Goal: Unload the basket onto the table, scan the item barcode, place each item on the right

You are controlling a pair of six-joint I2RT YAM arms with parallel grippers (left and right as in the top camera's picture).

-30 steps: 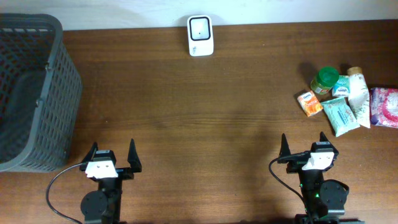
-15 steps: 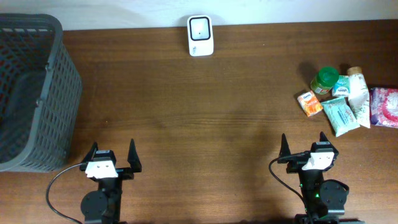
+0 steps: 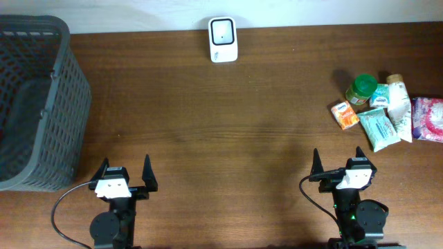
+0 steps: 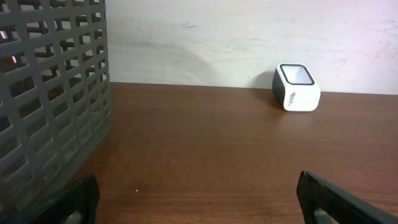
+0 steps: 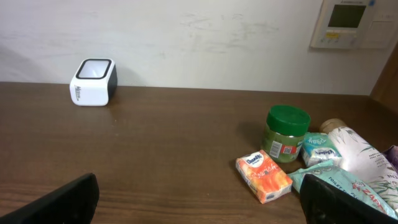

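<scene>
A white barcode scanner (image 3: pixel 223 39) stands at the table's far edge by the wall, also seen as the scanner (image 4: pixel 296 88) and the scanner (image 5: pixel 93 81). At the right lie the items: an orange tissue pack (image 3: pixel 344 115), a green-lidded jar (image 3: pixel 361 89), a teal wipes pack (image 3: pixel 379 128), a white bottle (image 3: pixel 398 104) and a pink pack (image 3: pixel 428 118). The orange pack (image 5: pixel 263 176) is nearest my right gripper (image 5: pixel 199 199). My left gripper (image 3: pixel 125 172) and right gripper (image 3: pixel 337 164) rest at the near edge, both open and empty, far from the items.
A large grey mesh basket (image 3: pixel 31 104) fills the far left of the table; its wall (image 4: pixel 50 93) rises close on the left of my left gripper (image 4: pixel 199 196). A wall thermostat (image 5: pixel 350 23) hangs behind the items.
</scene>
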